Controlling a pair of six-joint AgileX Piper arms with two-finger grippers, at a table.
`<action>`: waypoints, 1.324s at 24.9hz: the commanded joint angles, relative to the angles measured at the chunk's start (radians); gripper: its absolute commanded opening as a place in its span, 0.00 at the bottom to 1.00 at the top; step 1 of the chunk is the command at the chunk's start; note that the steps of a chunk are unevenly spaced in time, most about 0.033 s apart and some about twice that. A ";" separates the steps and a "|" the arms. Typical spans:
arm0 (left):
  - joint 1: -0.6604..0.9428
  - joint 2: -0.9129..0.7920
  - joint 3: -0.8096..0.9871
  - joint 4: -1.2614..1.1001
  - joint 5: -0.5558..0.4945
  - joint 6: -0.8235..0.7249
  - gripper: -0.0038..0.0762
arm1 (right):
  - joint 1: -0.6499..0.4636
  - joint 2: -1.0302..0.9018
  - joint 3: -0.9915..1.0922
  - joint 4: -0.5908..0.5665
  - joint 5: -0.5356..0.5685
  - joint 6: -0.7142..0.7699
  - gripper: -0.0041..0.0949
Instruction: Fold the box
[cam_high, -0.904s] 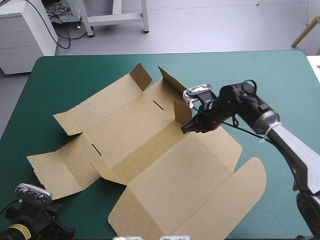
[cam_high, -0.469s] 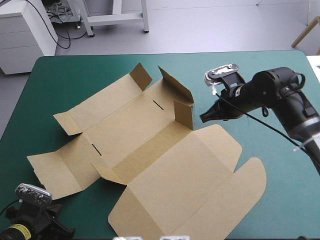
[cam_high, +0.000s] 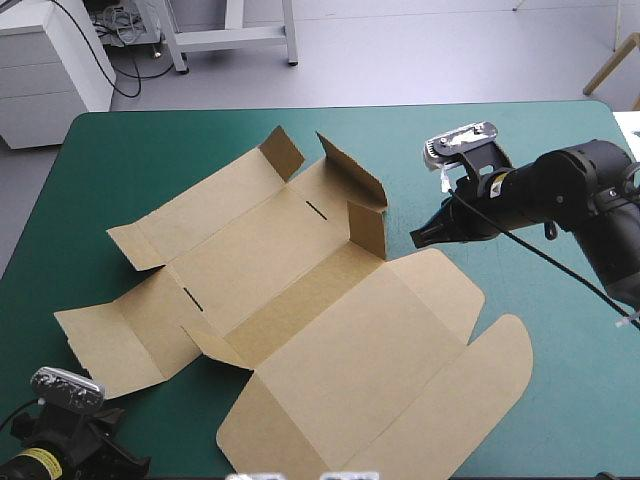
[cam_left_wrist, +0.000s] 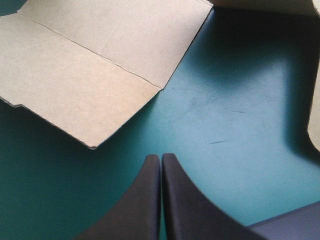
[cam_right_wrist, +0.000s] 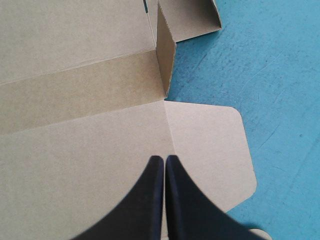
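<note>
Two closed, empty tools: we saw the right tool (cam_high: 416, 240) beside the raised right wall of the box (cam_high: 300, 300), the left tool (cam_left_wrist: 161, 157) off its near-left flap. It lay mostly flat on the bench (cam_high: 130, 160).
</note>
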 joint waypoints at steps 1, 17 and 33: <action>-0.004 0.013 -0.020 -0.001 -0.051 -0.002 0.04 | -0.006 -0.029 -0.030 -0.024 -0.033 -0.002 0.09; -0.004 0.013 -0.020 0.003 -0.051 -0.002 0.04 | -0.006 0.044 -0.033 0.099 -0.064 -0.048 0.67; -0.004 0.013 -0.020 0.003 -0.051 -0.002 0.04 | -0.006 0.374 -0.218 0.118 -0.235 -0.278 0.66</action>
